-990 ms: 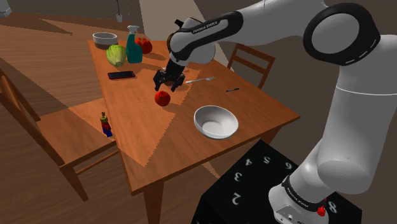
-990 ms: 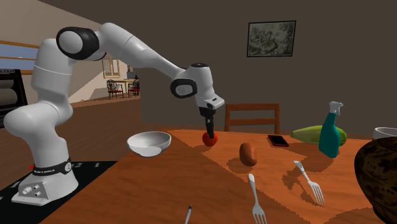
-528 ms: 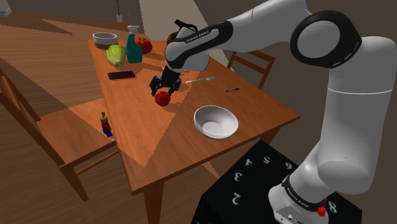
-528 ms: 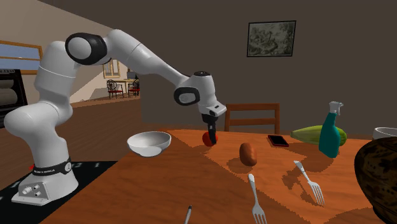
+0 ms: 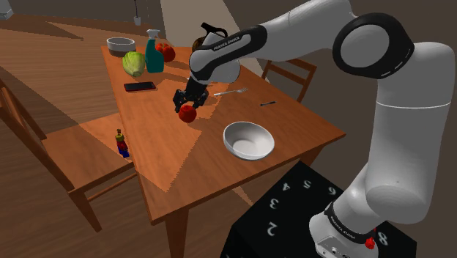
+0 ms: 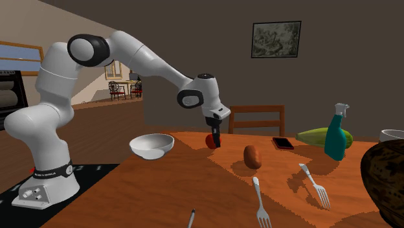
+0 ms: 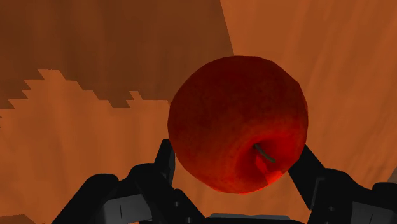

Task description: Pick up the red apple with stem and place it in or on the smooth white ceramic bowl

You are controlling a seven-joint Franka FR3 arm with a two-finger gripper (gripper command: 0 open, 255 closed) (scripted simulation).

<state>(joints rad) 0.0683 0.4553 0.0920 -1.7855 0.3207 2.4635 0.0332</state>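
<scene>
While the black jaws clamp the round red apple [image 7: 236, 124] at the wooden worktop [image 5: 168, 157], the smooth white bowl [image 5: 249, 142] stands empty. 2 steps outstanding: lift, placement.

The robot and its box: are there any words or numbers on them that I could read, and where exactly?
"2", "3", "5", "6": pale digits, seen upside down in the shoulder view, on top of the black stand; the other digits there are too faint to tell.
White lettering along the arm's dark joint: too small to read.
White lettering on the dark band at the arm's base: too small to read.
</scene>
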